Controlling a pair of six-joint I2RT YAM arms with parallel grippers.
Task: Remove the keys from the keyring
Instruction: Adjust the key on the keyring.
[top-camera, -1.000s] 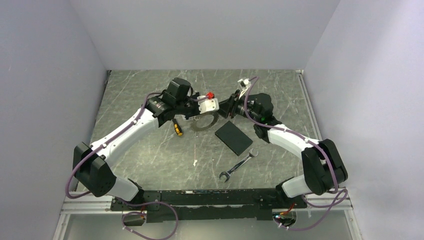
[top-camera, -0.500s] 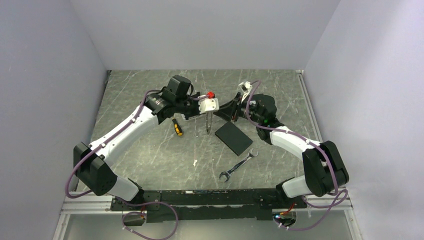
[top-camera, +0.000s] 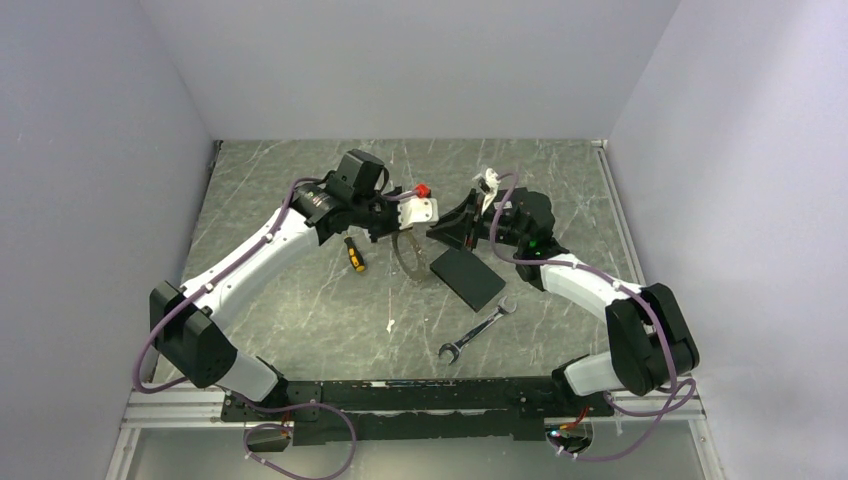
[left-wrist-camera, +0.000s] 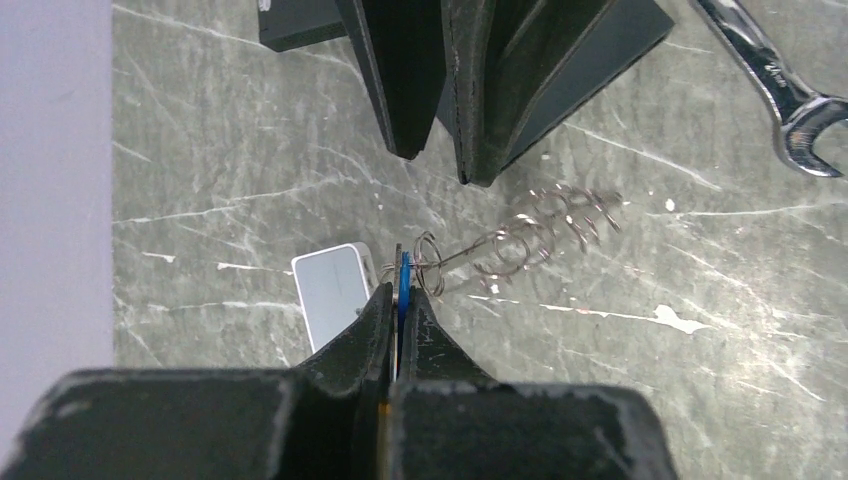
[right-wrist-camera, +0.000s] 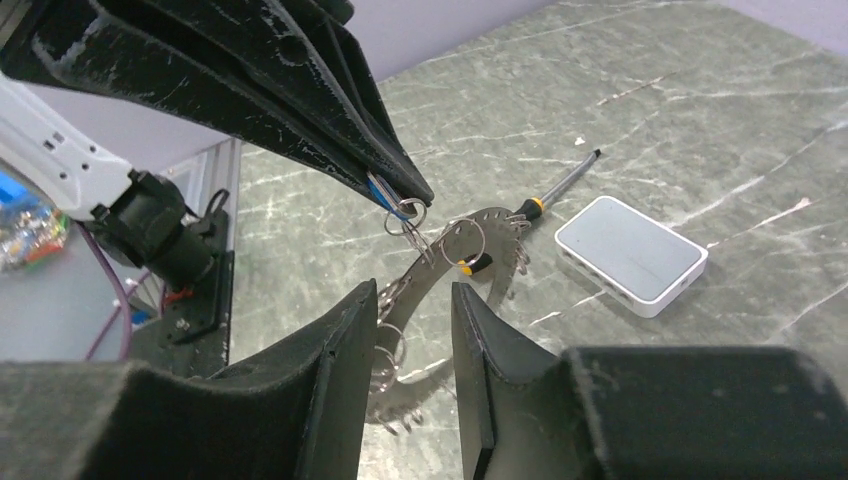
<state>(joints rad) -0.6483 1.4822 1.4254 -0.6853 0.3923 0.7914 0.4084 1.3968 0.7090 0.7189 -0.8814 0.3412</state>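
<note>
With separation under way, the left gripper (left-wrist-camera: 398, 292) pinches the small blue plastic tag (left-wrist-camera: 404, 270), dangling the thin grey metal keyring (right-wrist-camera: 497, 222), whose small grey keys (right-wrist-camera: 519, 252) the narrowly parted right gripper (right-wrist-camera: 412, 300) should grip next.

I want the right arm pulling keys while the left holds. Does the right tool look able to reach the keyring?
Probably yes. The left tool, shut on the blue tag, holds up the keyring, and the open right tool faces it with nothing between.

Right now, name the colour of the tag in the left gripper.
The tag is blue; left wrist view.
</note>
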